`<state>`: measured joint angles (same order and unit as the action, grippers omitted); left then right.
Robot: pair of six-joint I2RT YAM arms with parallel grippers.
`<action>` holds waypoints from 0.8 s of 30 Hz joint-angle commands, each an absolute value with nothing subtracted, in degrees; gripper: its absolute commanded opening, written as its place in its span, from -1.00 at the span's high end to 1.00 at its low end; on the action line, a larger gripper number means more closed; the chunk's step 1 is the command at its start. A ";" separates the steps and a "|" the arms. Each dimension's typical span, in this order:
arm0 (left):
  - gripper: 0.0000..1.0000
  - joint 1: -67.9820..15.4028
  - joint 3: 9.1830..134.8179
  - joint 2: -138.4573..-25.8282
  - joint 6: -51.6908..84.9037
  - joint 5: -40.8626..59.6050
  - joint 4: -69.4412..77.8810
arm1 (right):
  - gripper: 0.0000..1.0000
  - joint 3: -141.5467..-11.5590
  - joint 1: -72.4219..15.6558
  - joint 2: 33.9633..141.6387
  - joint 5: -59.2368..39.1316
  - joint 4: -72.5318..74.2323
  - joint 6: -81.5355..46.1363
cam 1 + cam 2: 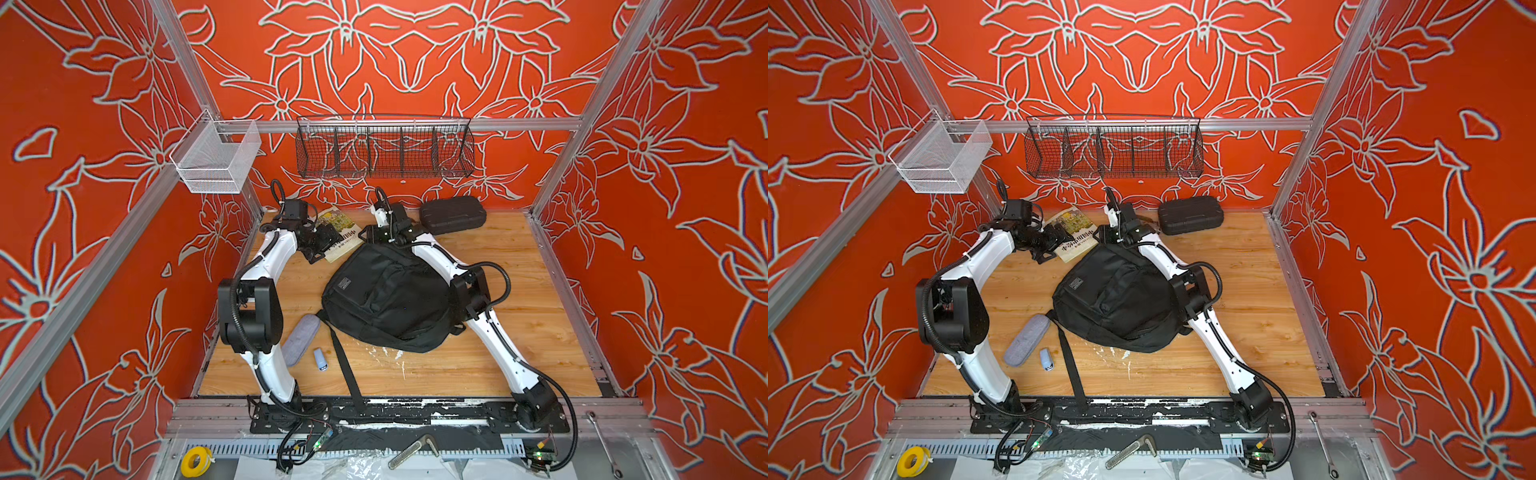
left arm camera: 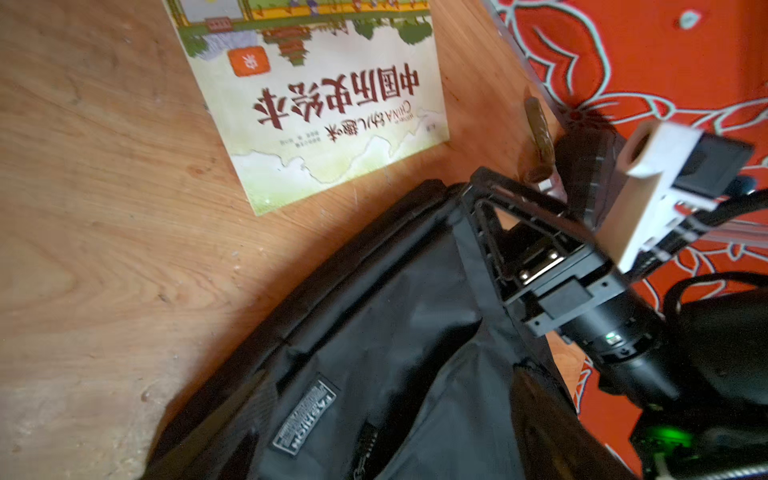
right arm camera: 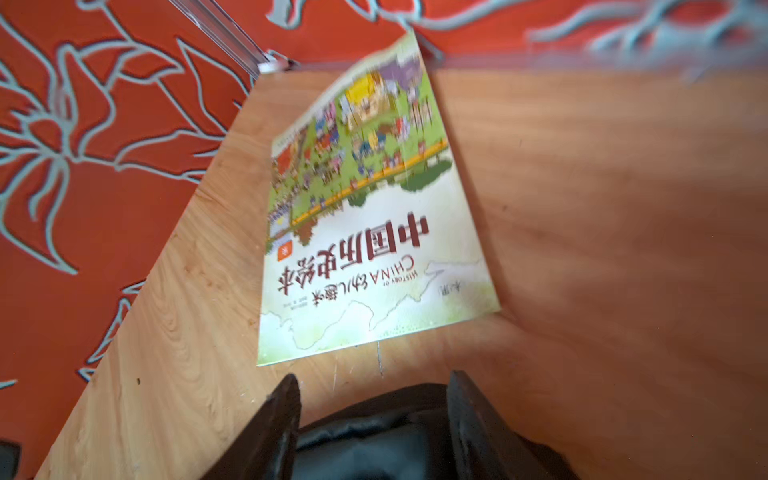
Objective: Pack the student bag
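Observation:
The student bag [image 1: 386,295] [image 1: 1113,299], a black fabric backpack, lies flat in the middle of the wooden table. Its label patch [image 2: 304,415] faces up. My right gripper [image 1: 370,235] [image 3: 374,378] is at the bag's far top edge. Black bag fabric [image 3: 374,436] fills the gap between its two fingers. A picture book [image 1: 343,232] [image 2: 324,104] [image 3: 365,232] lies flat just beyond the bag. My left gripper [image 1: 318,249] [image 1: 1050,249] hovers at the book's left edge, jaws spread and empty. Its own fingers do not show in the left wrist view.
A black hard-shell case [image 1: 452,215] sits at the back right. A grey pouch [image 1: 300,338] and a small blue item [image 1: 320,359] lie front left, beside the bag's long strap [image 1: 347,365]. A black wire basket [image 1: 384,147] hangs on the rear rail and a white mesh basket [image 1: 216,160] on the left rail.

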<state>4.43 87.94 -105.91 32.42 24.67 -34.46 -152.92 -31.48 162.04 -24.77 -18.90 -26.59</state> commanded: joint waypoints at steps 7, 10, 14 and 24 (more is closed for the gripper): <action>-0.82 7.74 90.54 -116.17 34.03 24.31 -28.01 | -0.14 -154.96 -31.90 165.46 -19.66 -12.87 -31.73; -0.95 8.00 92.19 -120.23 35.43 25.97 -24.90 | -0.14 -154.69 -31.84 165.91 -18.33 -12.81 -31.95; -0.95 8.01 94.92 -124.39 37.53 26.12 -23.17 | -0.14 -154.69 -31.89 166.58 -15.64 -12.50 -31.94; -0.98 7.71 97.49 -131.64 42.01 27.68 -21.11 | -0.02 -158.29 -31.73 171.45 -17.36 -11.42 -42.92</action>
